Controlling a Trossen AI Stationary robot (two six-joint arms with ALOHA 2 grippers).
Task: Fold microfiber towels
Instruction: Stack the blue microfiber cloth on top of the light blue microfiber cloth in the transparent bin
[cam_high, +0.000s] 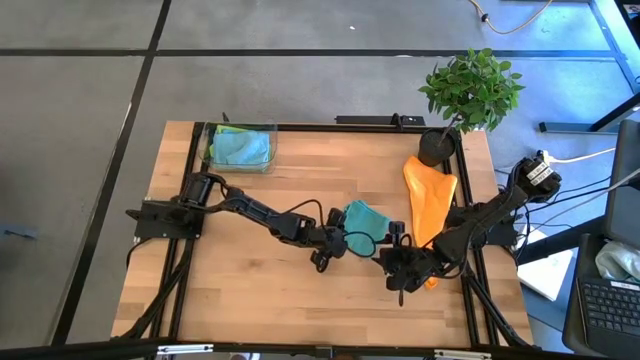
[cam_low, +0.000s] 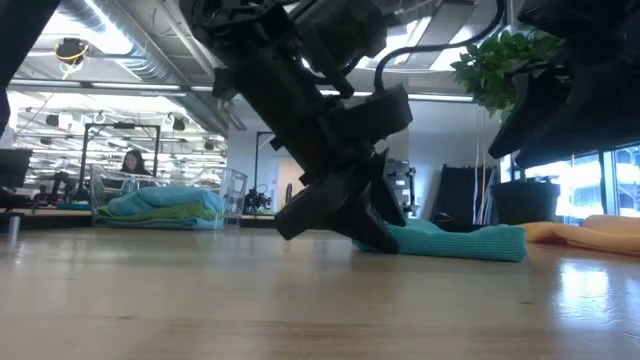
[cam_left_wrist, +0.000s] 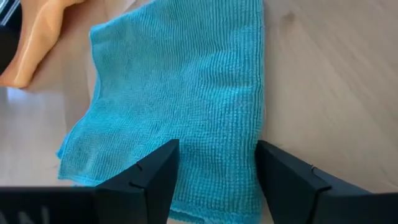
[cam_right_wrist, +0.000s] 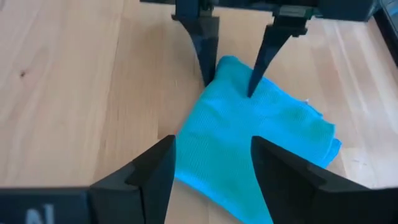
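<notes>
The pale wooden surface (cam_high: 300, 270) sat on a grey floor, an open workshop with ceiling ducts stretching behind it. In the middle of it lay the teal fuzzy microfiber towel (cam_high: 364, 219), folded over into a rough slab. The left hand (cam_high: 325, 255) stood at the teal towel's near edge, fingers spread wide and gripping nothing, their tips right at the fabric in the right wrist view. The right hand (cam_high: 398, 272) hovered just beside the same towel on its other side, likewise open and empty. Just beyond the teal towel, toward the potted green plant (cam_high: 470, 90), sprawled the limp orange microfiber towel (cam_high: 430, 195), unfolded. Well away from the teal towel, in a clear bin (cam_high: 240, 147) at the far corner, folded blue and green cloths were stacked.

The risk, as I judged it: fuzzy cloth could cling to the left fingertips and lift as the hand drew off, springing the fold open. The two hands also sat close enough to clash.

No readable writing or brand showed anywhere.
</notes>
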